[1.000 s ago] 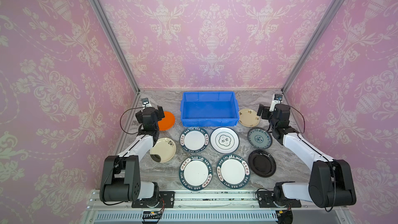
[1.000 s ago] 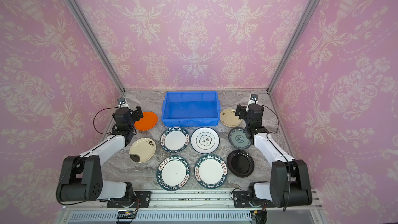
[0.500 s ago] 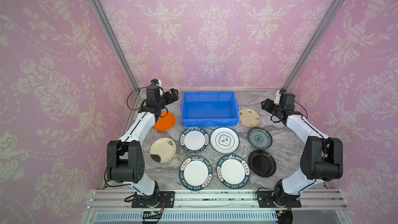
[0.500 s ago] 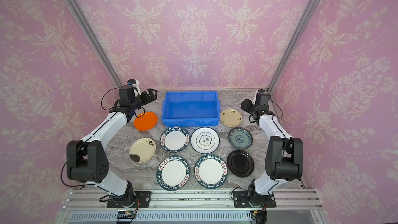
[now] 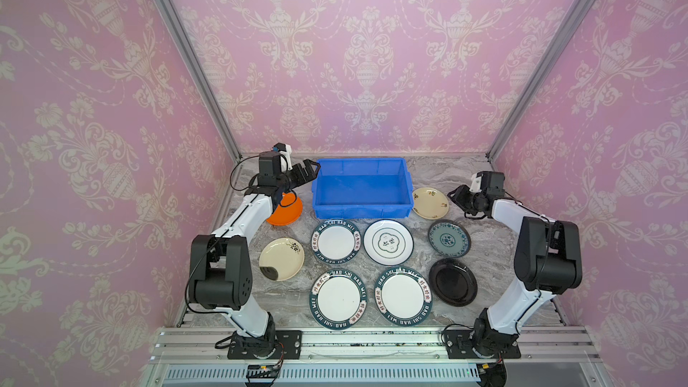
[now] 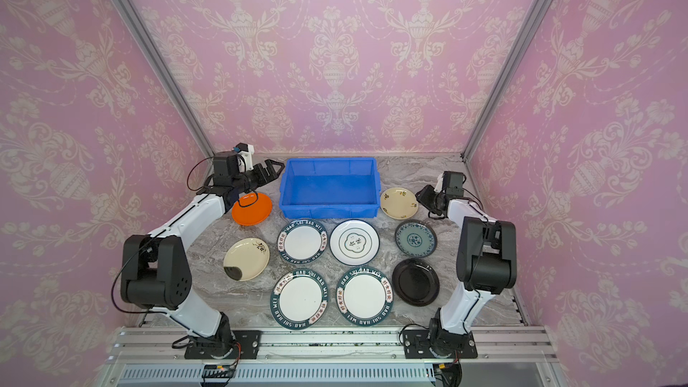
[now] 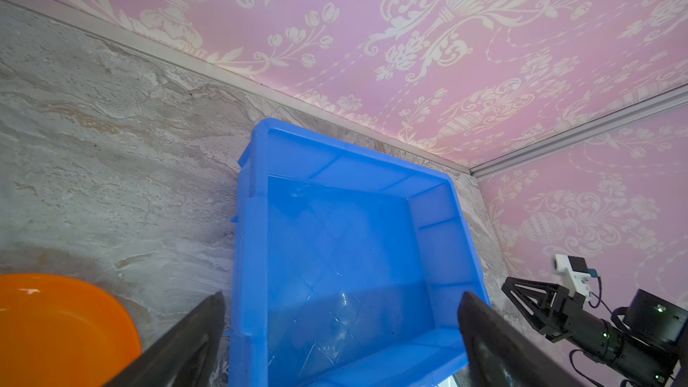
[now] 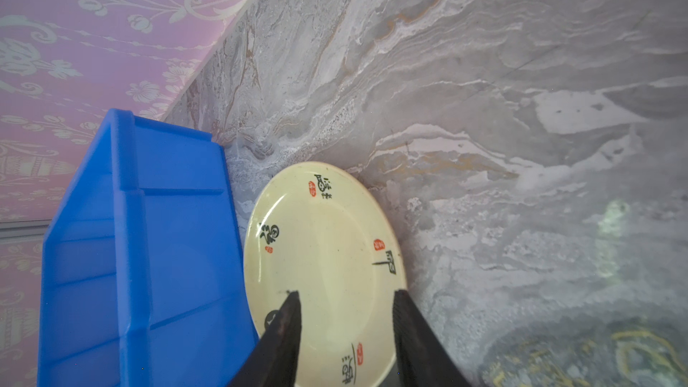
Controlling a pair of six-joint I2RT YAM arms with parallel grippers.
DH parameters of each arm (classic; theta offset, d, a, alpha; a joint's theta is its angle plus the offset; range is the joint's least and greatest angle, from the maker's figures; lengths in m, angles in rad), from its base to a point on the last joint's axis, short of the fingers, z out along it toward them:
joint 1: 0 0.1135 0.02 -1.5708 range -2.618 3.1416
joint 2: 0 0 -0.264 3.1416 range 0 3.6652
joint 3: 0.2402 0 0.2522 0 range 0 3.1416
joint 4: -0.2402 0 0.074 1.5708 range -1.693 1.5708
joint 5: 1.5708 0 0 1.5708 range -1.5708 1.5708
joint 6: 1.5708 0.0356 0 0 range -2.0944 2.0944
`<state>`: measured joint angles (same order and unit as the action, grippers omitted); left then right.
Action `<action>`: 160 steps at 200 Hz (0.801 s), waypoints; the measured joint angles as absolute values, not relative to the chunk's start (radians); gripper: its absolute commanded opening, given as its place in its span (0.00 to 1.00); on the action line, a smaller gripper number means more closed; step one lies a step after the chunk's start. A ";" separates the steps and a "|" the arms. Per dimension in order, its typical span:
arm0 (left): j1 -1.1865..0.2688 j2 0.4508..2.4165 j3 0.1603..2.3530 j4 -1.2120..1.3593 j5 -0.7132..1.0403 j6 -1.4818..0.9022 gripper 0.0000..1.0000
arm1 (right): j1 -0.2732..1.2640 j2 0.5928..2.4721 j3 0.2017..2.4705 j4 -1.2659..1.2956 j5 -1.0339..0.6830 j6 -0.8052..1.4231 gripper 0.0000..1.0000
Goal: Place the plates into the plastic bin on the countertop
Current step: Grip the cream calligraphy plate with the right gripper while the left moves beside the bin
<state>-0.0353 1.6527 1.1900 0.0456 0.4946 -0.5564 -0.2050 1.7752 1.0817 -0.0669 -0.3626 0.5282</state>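
Note:
The empty blue plastic bin (image 5: pixel 363 214) (image 6: pixel 329 214) stands at the back of the countertop (image 5: pixel 495 255). Several plates lie flat around it. My left gripper (image 5: pixel 311 171) (image 7: pixel 342 294) is open, level with the bin's left rim (image 7: pixel 253 255) and above the orange plate (image 5: pixel 284 214) (image 7: pixel 56 329). My right gripper (image 5: pixel 452 195) (image 8: pixel 346 292) hovers over the right edge of a cream floral plate (image 5: pixel 430 202) (image 8: pixel 324 247) beside the bin's right wall (image 8: pixel 130 236). Its jaws stand partly narrowed with a gap and hold nothing.
In front of the bin lie a teal-rimmed plate (image 5: pixel 336 241), an emblem plate (image 5: pixel 388 243) and a blue-patterned plate (image 5: pixel 448 238). Nearer the front are two teal-rimmed plates (image 5: pixel 338 298) (image 5: pixel 403 295), a black plate (image 5: pixel 453 282) and a second cream plate (image 5: pixel 282 258). Pink walls enclose three sides.
Both arms have unfolded and reached toward the back. The left gripper came to the bin's left rim. The right gripper lowered toward the cream plate and its jaws narrowed.

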 measured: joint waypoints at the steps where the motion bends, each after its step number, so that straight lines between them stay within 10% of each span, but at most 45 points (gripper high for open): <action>1: -0.035 1.654 1.190 0.046 0.496 -0.558 0.99 | -0.206 1.777 1.082 -0.067 -0.363 0.528 0.37; 160: -0.036 1.713 1.188 0.142 0.597 -0.620 0.97 | -0.250 1.921 1.055 -0.004 -0.508 0.545 0.31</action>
<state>-0.0360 1.7134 1.1881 0.1421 0.5972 -0.6205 -0.2497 1.9205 1.0546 -0.0044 -0.5083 0.5449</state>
